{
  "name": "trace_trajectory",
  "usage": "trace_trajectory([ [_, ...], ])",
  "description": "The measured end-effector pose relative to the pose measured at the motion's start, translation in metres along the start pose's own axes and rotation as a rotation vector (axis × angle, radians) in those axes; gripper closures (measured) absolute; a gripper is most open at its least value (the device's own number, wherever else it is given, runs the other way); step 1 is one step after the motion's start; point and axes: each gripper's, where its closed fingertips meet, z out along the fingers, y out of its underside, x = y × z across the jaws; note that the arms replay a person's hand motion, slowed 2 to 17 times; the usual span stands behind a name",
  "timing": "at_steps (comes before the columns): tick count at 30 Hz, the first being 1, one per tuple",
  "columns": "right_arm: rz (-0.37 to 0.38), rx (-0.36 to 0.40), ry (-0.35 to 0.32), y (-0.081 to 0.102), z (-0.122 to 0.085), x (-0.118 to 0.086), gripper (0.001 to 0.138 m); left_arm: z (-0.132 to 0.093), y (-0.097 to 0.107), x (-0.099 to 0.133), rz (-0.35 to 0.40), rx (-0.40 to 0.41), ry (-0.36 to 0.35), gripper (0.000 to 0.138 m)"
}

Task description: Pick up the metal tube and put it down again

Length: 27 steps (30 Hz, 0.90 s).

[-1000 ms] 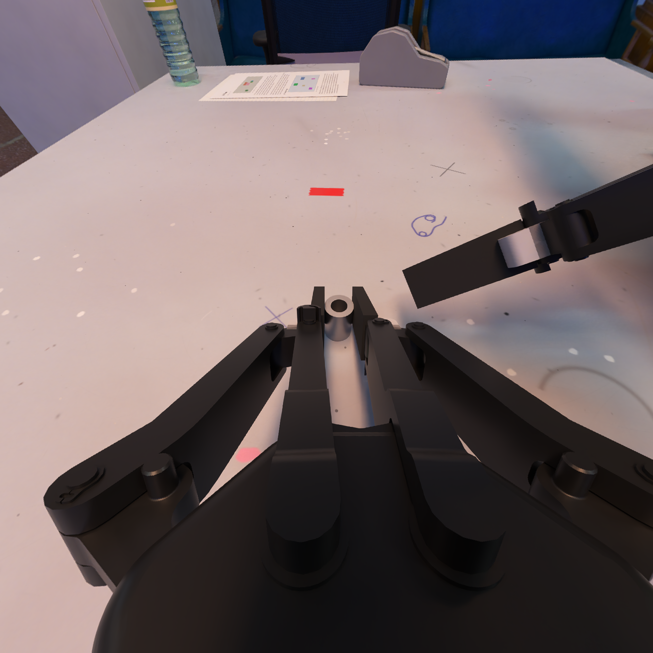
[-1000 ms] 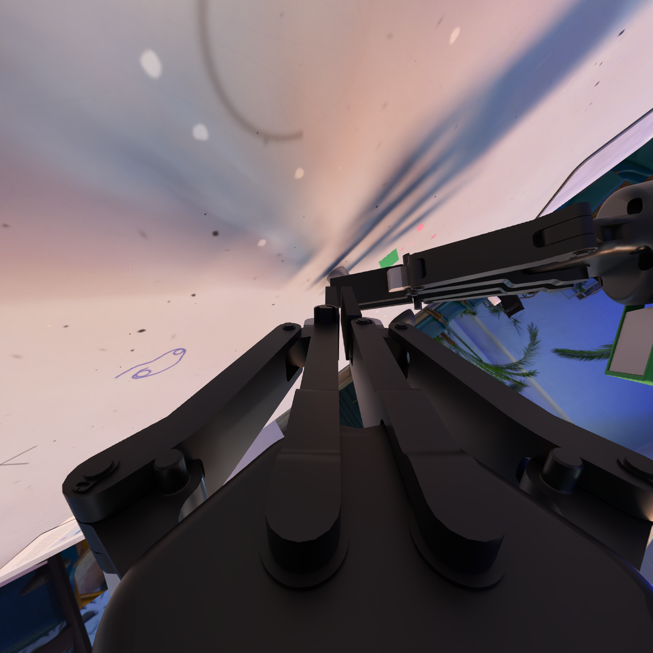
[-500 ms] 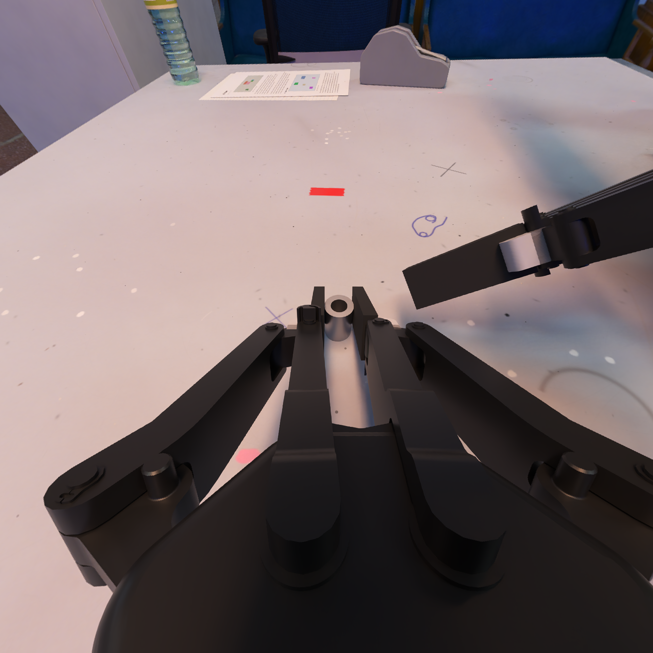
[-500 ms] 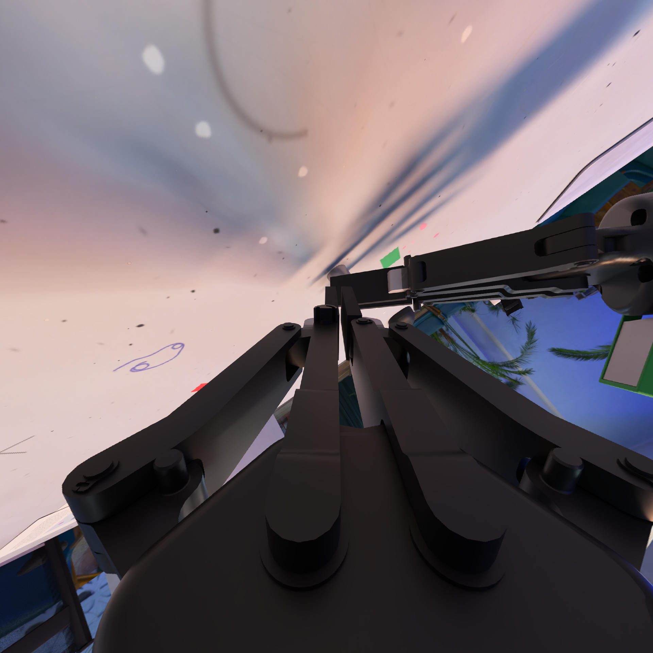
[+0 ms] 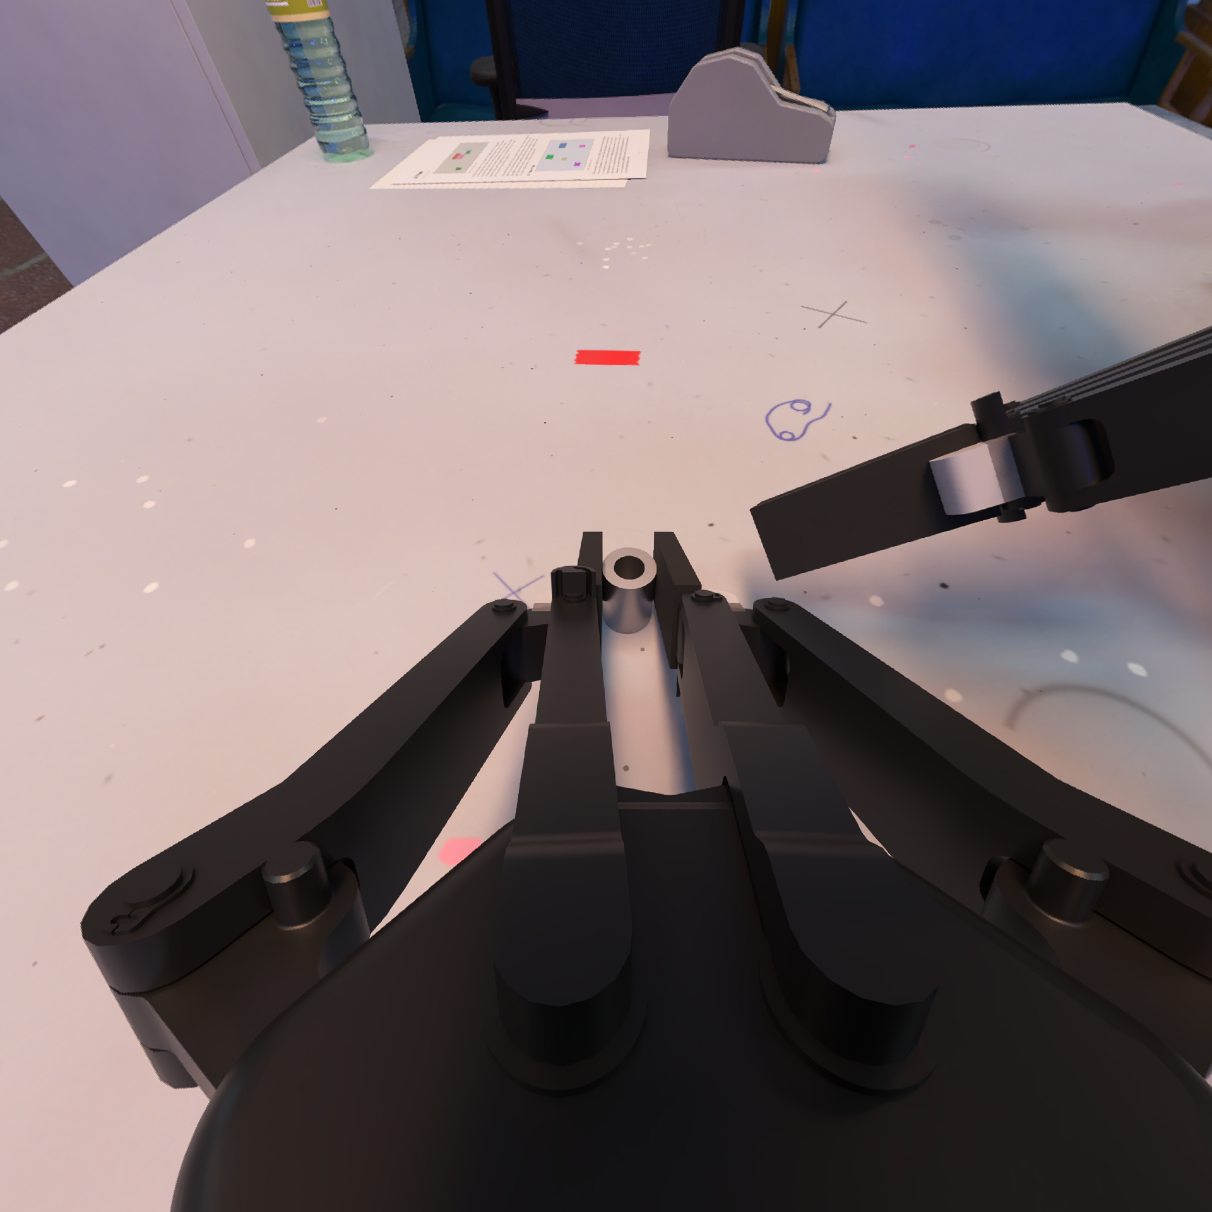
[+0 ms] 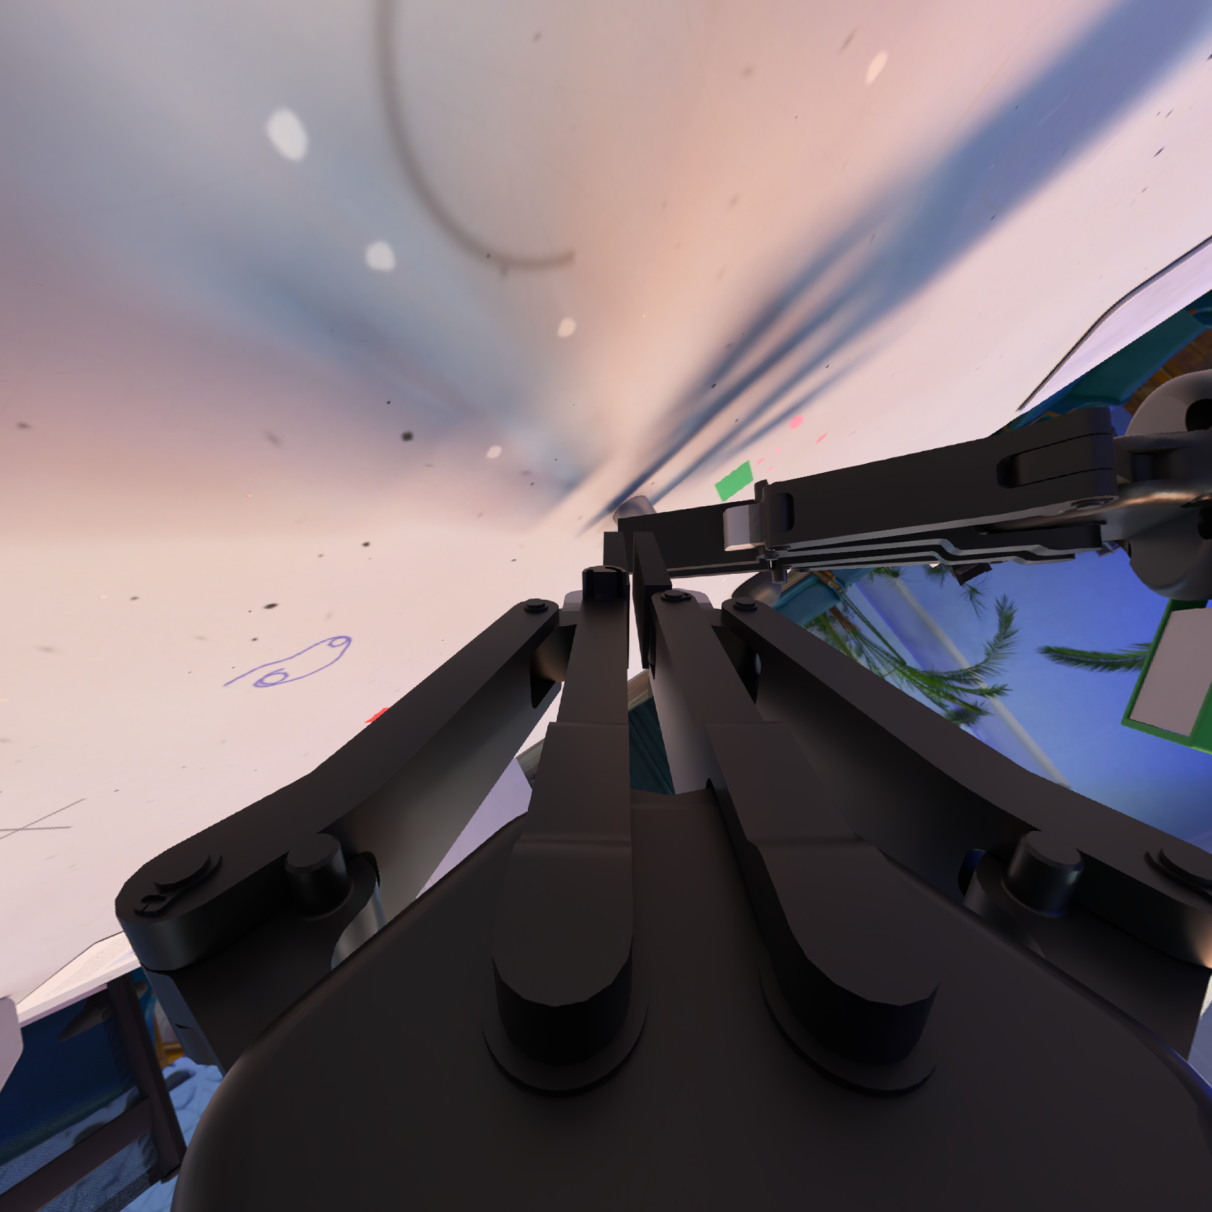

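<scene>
The metal tube (image 5: 628,593) is a short silver cylinder, upright, with its open end facing up. My left gripper (image 5: 628,557) is shut on the tube, one finger on each side, low over the white table (image 5: 328,426). I cannot tell if the tube touches the table. My right gripper (image 6: 629,554) is shut and empty, tilted steeply, with its tips near the left gripper (image 6: 646,525) and the tube's end (image 6: 633,506). In the left wrist view the right gripper (image 5: 770,544) hovers just right of the tube, apart from it.
At the table's far edge stand a plastic bottle (image 5: 321,85), printed sheets (image 5: 525,161) and a grey block (image 5: 747,111). A red tape strip (image 5: 606,357) and pen marks lie mid-table. The table's left edge (image 5: 131,256) drops to the floor. Blue chairs stand behind.
The right gripper has tilted and shifted slightly, its rear dropping a little in the left wrist view. The left gripper and the tube have not visibly moved.
</scene>
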Motion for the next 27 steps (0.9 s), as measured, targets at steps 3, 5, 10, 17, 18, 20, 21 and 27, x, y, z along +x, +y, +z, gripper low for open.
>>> trace_trajectory([
  [3,0.009,0.004,-0.005,-0.0007,0.0000,0.0000,0.135,0.0001,0.0000,-0.0001,0.000,0.001,0.000,0.118],
  [5,0.014,0.005,-0.009,-0.0008,0.0002,0.0000,0.135,0.0001,-0.0001,-0.0003,0.000,0.001,0.001,0.118],
  [10,0.025,0.009,-0.017,-0.0017,-0.0002,-0.0010,0.135,0.0003,-0.0003,-0.0001,-0.001,0.002,0.003,0.118],
  [17,0.038,0.013,-0.030,-0.0025,-0.0015,-0.0028,0.135,0.0008,-0.0006,0.0008,0.006,-0.002,0.006,0.118],
  [18,0.040,0.012,-0.031,-0.0026,-0.0015,-0.0028,0.135,0.0010,-0.0007,0.0008,0.007,-0.002,0.005,0.118],
  [20,0.042,0.011,-0.032,-0.0028,-0.0013,-0.0028,0.135,0.0012,-0.0009,0.0009,0.009,-0.003,0.004,0.118],
  [21,0.042,0.009,-0.033,-0.0030,-0.0011,-0.0027,0.135,0.0014,-0.0010,0.0010,0.009,-0.003,0.004,0.118],
  [27,0.035,0.003,-0.036,-0.0050,-0.0011,-0.0035,0.135,0.0024,-0.0017,0.0017,0.007,-0.005,0.007,0.118],
])
